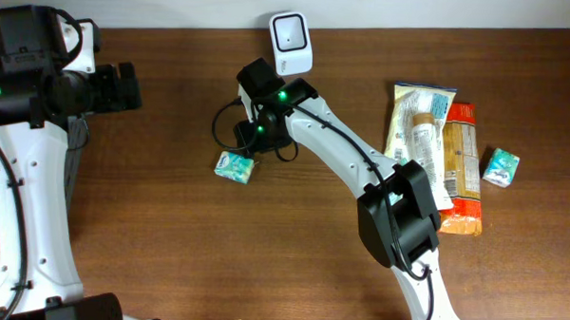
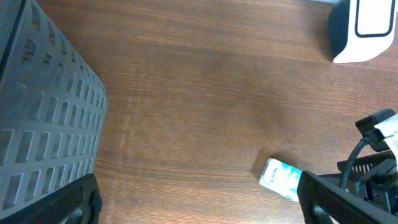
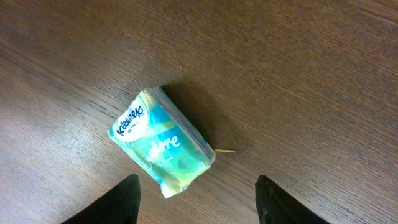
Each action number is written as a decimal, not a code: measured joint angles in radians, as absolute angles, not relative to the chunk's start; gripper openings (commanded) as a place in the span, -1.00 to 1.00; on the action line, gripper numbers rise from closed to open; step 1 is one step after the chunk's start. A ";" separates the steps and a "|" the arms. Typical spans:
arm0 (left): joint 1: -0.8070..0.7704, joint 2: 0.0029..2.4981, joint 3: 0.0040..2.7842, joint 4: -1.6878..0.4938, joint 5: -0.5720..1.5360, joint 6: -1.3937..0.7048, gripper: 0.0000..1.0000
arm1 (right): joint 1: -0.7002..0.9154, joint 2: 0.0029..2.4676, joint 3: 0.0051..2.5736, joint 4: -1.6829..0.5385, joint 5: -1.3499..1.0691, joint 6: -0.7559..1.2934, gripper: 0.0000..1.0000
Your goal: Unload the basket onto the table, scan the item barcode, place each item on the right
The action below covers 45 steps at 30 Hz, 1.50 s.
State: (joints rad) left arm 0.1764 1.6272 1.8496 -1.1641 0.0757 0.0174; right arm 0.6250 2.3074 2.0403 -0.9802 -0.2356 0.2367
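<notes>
overhead: fixed above, looks straight down on the table (image 1: 168, 232), far off; whole tabletop and both arms in frame.
left wrist: mid height, faces down onto the wood; left gripper (image 2: 199, 208) tips sit in both bottom corners; basket (image 2: 43, 124) fills the left side.
right wrist: low, near straight down, closest view; tissue pack (image 3: 163, 142) mid-frame, right gripper (image 3: 200, 202) tips at the bottom edge.
shared, all three: tissue pack and the wood around it.
shared, overhead + left wrist: scanner (image 1: 291, 41), at the table's far edge from above, cut off top right from the wrist.
</notes>
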 measured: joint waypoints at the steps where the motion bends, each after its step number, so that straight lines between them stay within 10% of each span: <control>1: 0.176 1.627 1.850 -1.164 0.076 0.017 0.98 | 0.625 2.307 2.040 -0.980 -0.236 0.237 0.17; 32: 0.176 1.627 1.850 -1.164 0.076 0.017 0.99 | 0.625 2.393 1.995 -0.876 -0.374 0.149 0.22; 39: 0.176 1.627 1.850 -1.164 0.076 0.017 0.98 | 0.621 2.426 1.993 -0.886 -0.391 0.145 -0.30; 45: 0.176 1.627 1.850 -1.164 0.076 0.017 0.99 | 0.620 2.428 1.993 -0.964 -0.437 0.146 -0.32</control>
State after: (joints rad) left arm 0.1764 1.6272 1.8496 -1.1641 0.0757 0.0174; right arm 0.6197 2.4275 1.9930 -0.9642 -0.4366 0.1463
